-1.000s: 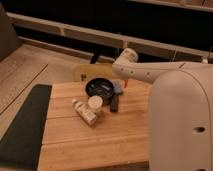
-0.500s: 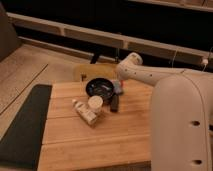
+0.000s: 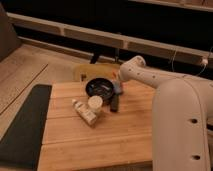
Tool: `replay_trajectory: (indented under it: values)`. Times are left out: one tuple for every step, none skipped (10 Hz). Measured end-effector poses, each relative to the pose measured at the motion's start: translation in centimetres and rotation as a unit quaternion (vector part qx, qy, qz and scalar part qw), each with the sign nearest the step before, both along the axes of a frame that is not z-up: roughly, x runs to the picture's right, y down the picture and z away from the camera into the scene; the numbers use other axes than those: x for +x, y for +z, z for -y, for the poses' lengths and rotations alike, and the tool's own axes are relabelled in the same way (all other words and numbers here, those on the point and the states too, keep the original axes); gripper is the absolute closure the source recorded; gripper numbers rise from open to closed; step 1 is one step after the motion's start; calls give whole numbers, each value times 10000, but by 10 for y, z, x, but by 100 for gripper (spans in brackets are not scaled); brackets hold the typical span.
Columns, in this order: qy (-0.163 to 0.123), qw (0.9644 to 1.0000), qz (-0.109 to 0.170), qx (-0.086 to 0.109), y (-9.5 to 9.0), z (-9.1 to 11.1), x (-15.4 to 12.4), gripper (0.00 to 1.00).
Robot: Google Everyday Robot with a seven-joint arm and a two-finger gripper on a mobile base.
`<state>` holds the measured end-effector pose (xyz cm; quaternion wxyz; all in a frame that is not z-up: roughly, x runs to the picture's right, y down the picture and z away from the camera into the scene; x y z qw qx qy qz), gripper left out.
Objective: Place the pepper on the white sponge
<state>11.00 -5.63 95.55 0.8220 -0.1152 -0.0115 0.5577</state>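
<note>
Wooden table holds a dark bowl; the claw hovers at the bowl's right edge, its grip unclear.

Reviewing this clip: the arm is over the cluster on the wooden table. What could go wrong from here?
1. The claw hangs at the right rim of the black bowl, just above the black bar; lowering could knock either.
2. The cream cup and lying bottle are clear of that spot.
3. I cannot make out the pepper or sponge; a wrong pick is possible.
</note>
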Motion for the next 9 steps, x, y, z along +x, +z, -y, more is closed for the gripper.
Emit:
replay_trajectory:
  values:
    - [-56,10000,69,-27,4,-2,-3,100]
    - [-88,9998,144,-65,8,-4,-6,100]
    - [-150,9997,173,-114,11,-7,-5,98]
    - [-195,9995,198,-158,14,-9,-6,90]
    - [-244,9993,227,-193,16,-10,-6,78]
    - [-275,9991,247,-224,18,-11,-6,69]
    - [-303,9988,282,-269,21,-12,-7,58]
    - [-337,9985,308,-307,23,-14,-9,50]
    - [-399,9978,360,-394,28,-17,-13,38]
